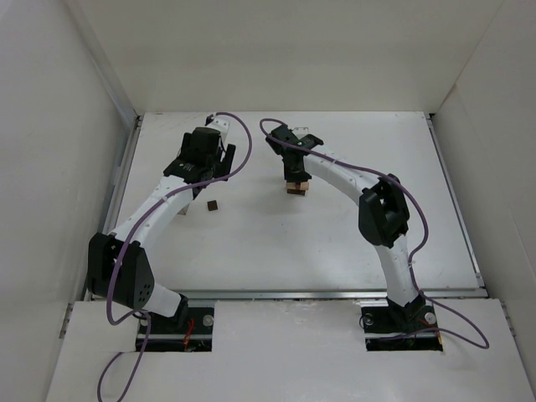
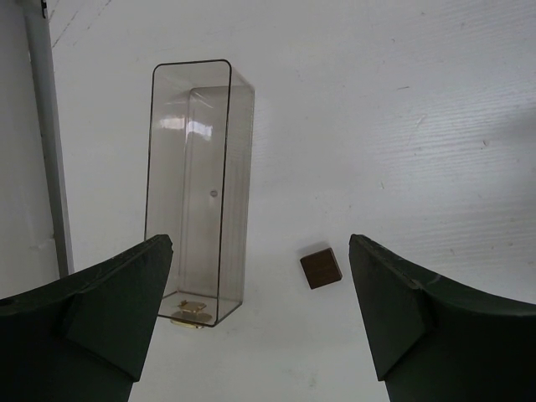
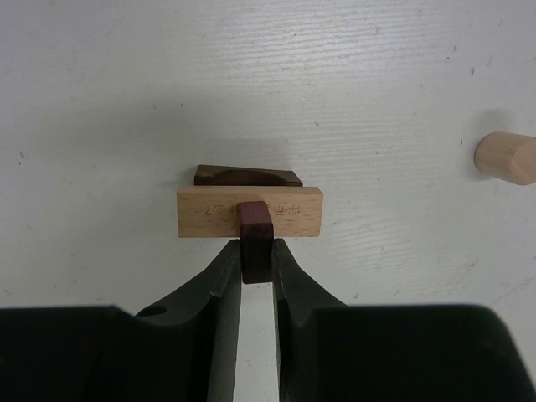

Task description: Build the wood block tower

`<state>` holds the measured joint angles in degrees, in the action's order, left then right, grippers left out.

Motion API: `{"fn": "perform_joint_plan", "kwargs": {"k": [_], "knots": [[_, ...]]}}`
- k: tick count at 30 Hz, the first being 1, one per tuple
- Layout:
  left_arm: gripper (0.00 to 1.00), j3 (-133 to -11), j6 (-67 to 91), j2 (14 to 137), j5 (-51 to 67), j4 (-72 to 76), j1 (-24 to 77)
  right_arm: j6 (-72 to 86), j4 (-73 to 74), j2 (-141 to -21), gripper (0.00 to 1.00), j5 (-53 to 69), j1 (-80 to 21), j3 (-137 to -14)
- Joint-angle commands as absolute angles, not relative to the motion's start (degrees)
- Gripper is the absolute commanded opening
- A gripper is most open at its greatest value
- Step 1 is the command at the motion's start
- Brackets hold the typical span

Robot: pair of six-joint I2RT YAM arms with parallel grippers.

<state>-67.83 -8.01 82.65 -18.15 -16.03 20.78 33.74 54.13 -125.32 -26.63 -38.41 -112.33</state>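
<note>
Brown cube [image 3: 254, 237] in right fingers [image 3: 219, 285], at slab [image 3: 297, 213] edge, cylinder [image 3: 507, 157] well apart

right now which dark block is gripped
The reddish block in the right gripper, at the tan slab; the dark cube by the clear box lies loose, a dark piece underlies the slab.

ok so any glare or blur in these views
Left wrist view: glare patches on the clear plastic box, dark cube sharp. Right wrist view: tan slab and reddish-brown block in focus, soft shadow beyond them. Top view: even light, no glare.
</note>
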Motion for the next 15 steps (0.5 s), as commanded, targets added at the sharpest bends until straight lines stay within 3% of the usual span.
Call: {"fn": "perform_joint_plan", "kwargs": {"k": [1, 15], "knots": [[0.84, -67.15, -7.12, 82.09, -18.19, -14.59, 20.92, 34.89, 55.28, -126.21, 0.00, -28.04, -39.11, -114.78], [0.84, -66.62, -7.12, 82.09, -18.19, -14.59, 20.92, 35.95, 55.81, -126.74, 0.00, -29.17, -39.11, -116.54]]}}
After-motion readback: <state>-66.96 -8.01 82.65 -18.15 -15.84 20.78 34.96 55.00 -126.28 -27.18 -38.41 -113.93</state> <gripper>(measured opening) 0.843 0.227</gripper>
